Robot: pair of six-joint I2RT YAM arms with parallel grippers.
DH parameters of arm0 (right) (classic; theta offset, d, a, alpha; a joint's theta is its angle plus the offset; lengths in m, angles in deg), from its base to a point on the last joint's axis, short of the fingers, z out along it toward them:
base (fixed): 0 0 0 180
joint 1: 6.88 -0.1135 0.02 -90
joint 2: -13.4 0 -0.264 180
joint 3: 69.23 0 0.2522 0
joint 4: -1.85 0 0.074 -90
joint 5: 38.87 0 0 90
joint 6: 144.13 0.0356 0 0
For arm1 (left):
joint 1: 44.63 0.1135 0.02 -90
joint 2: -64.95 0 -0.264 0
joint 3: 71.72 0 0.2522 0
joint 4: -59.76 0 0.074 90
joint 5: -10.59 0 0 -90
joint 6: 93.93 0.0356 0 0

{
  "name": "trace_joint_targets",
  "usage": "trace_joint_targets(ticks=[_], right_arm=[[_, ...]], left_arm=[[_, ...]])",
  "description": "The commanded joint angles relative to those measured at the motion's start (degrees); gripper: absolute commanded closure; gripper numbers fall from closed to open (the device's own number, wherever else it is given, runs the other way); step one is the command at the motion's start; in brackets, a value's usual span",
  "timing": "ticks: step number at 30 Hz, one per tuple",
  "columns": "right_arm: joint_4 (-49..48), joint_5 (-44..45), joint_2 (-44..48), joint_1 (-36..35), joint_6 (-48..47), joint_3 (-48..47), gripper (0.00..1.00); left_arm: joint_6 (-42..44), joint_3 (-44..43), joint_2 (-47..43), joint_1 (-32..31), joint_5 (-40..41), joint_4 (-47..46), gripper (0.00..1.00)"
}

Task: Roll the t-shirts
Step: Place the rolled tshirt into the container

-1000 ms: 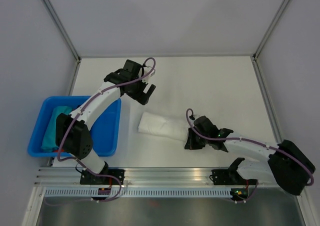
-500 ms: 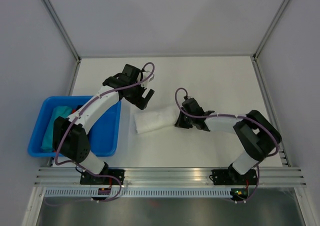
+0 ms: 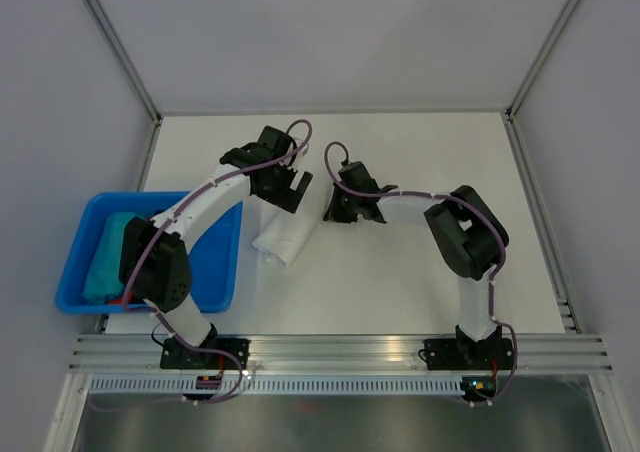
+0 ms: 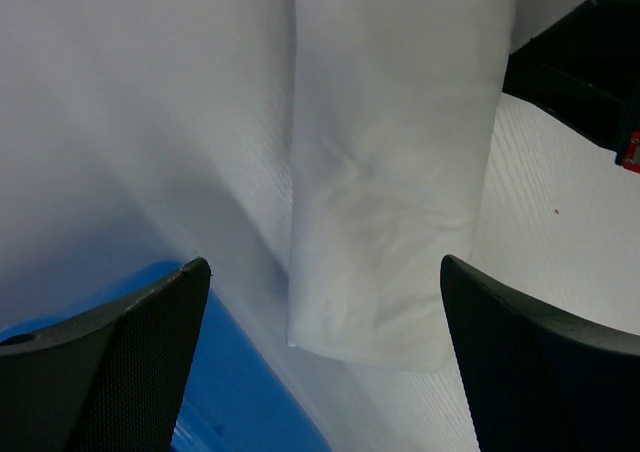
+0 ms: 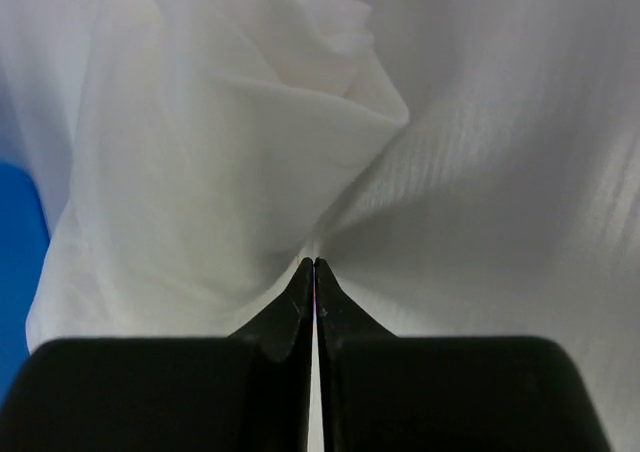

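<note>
pushing white t-shirt edge | right gripper | blue bin near

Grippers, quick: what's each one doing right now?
Left gripper: open, holding nothing, above the white t-shirt.
Right gripper: shut, empty, pushing against the side of the white t-shirt.

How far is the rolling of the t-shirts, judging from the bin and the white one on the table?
Done: a teal roll lies in the blue bin. In hand: the white t-shirt lies rolled into a tube on the table; the right jaws are shut, empty, against its side, the left jaws hang open above it. Left: probably moving this roll to the bin. No unrolled shirt shows.
</note>
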Motion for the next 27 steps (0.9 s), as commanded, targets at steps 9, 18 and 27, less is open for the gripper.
trace_joint_targets(ticks=[9,18,27], right_arm=[[12.17,13.8,24.67,4.17,-0.7,11.44,0.31],[15.79,18.73,33.57,4.88,-1.59,20.42,0.29],[14.74,18.38,35.15,4.88,-1.59,22.71,0.28]], left_arm=[[-10.32,-9.57,13.57,-5.48,9.5,0.64,0.0],[-6.2,-12.03,20.08,-5.47,0.66,-0.14,0.0],[-5.75,-8.52,20.79,-2.75,-4.09,-0.5,0.0]])
